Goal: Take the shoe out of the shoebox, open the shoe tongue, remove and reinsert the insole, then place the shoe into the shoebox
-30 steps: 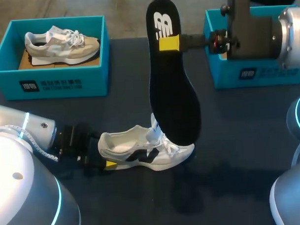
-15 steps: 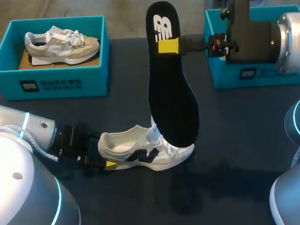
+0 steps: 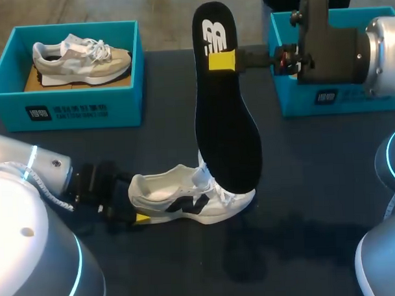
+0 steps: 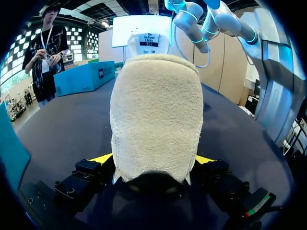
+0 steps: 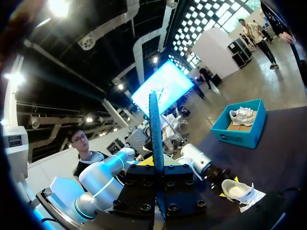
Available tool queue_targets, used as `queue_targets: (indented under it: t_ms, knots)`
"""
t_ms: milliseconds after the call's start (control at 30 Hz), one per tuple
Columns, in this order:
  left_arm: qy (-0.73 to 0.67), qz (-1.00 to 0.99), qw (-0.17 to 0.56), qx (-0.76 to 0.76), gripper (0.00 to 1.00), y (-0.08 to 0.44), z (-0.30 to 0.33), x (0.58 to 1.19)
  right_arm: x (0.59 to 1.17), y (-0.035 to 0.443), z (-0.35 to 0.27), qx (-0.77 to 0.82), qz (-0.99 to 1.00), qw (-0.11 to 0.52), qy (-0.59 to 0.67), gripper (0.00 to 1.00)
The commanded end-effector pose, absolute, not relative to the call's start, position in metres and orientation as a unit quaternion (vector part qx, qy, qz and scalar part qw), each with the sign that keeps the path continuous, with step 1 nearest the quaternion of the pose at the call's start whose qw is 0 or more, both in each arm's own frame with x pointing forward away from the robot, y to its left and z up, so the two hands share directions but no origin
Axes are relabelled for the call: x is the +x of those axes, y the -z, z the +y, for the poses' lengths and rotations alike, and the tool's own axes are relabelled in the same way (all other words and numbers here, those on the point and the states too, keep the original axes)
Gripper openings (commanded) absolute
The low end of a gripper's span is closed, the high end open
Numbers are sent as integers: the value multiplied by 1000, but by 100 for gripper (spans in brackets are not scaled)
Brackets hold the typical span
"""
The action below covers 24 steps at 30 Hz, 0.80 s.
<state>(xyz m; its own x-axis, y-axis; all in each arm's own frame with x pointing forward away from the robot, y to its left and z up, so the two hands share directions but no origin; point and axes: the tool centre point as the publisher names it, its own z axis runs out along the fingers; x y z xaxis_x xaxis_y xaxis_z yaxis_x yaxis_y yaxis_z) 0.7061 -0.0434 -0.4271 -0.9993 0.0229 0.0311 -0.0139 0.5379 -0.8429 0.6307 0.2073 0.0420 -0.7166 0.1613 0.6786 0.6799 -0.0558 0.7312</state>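
Observation:
A white shoe (image 3: pixel 189 200) with a dark logo lies on its sole on the dark table, toe to the right. My left gripper (image 3: pixel 133 214) sits at its heel. In the left wrist view the cream heel (image 4: pixel 156 120) fills the space between the wide-spread yellow fingertips (image 4: pixel 103 158), and the gripper (image 4: pixel 154 165) is open. My right gripper (image 3: pixel 222 59) is shut on a black insole (image 3: pixel 226 131), which hangs upright with its toe end just over the shoe's tongue. From the right wrist the insole (image 5: pixel 155 129) is seen edge-on, rising from the shut gripper (image 5: pixel 160 165). A teal shoebox (image 3: pixel 332 98) stands behind the right arm.
A second teal box (image 3: pixel 66 107) at the back left holds a beige and white shoe (image 3: pixel 81 58). Bare table stretches in front of the shoe and to its right.
My left gripper's fingers have spread a little at the heel and the gripper has eased back slightly. The insole and right arm held still.

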Motion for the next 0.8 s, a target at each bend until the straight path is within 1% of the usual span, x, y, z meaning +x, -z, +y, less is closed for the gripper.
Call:
queue_targets:
  t_ms: [33,367,533,800]
  knots:
    - [-472,-881,20,-3,100,415,-31,703,631,-41,210,-321,-657,198,653,0]
    - [-439,-898,31,-9,100,393,-21,704,631,-41,210,-321,-657,198,653,0]
    - [-404,-913,48,-17,100,374,-16,702,631,-41,210,-321,-657,198,653,0]
    - [-348,-936,55,-18,100,345,-10,705,631,-41,210,-321,-657,198,653,0]
